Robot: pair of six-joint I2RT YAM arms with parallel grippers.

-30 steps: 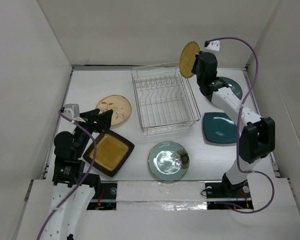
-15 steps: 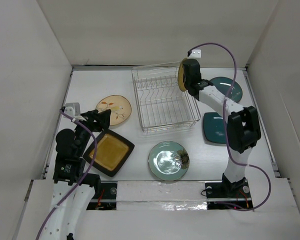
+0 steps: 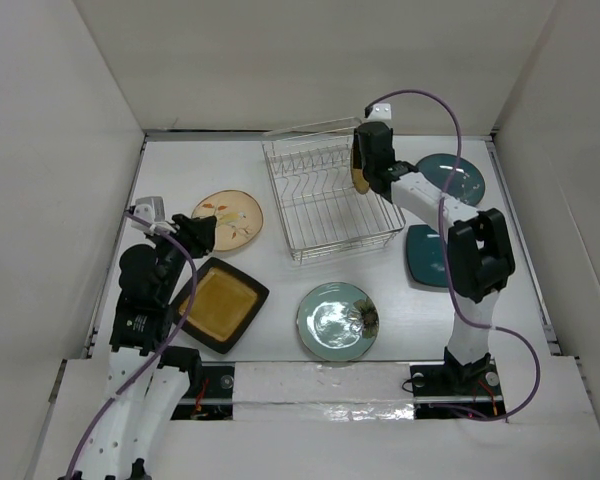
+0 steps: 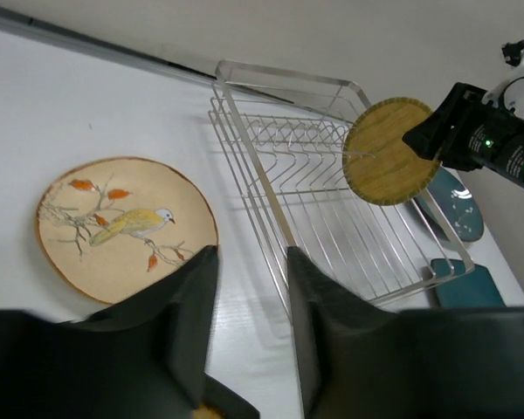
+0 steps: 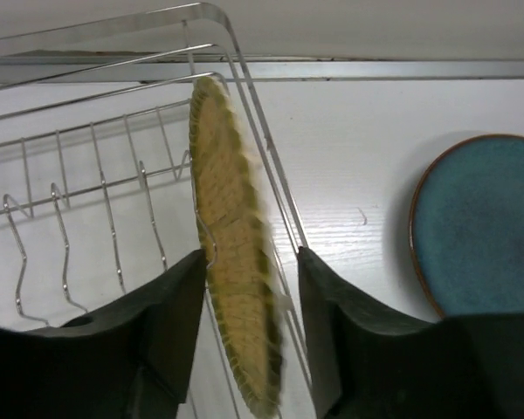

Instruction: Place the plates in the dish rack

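White table: dish rack, tan plate, mustard plate, green plate, teal plates.

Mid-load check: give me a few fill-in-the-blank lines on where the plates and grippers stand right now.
1. The right gripper holds the tan plate on ___ at the dish rack.
2. The left gripper is ___, holding nothing.
3. The cream plate left of the rack shows a painted ___.
Missing words: edge; open; bird
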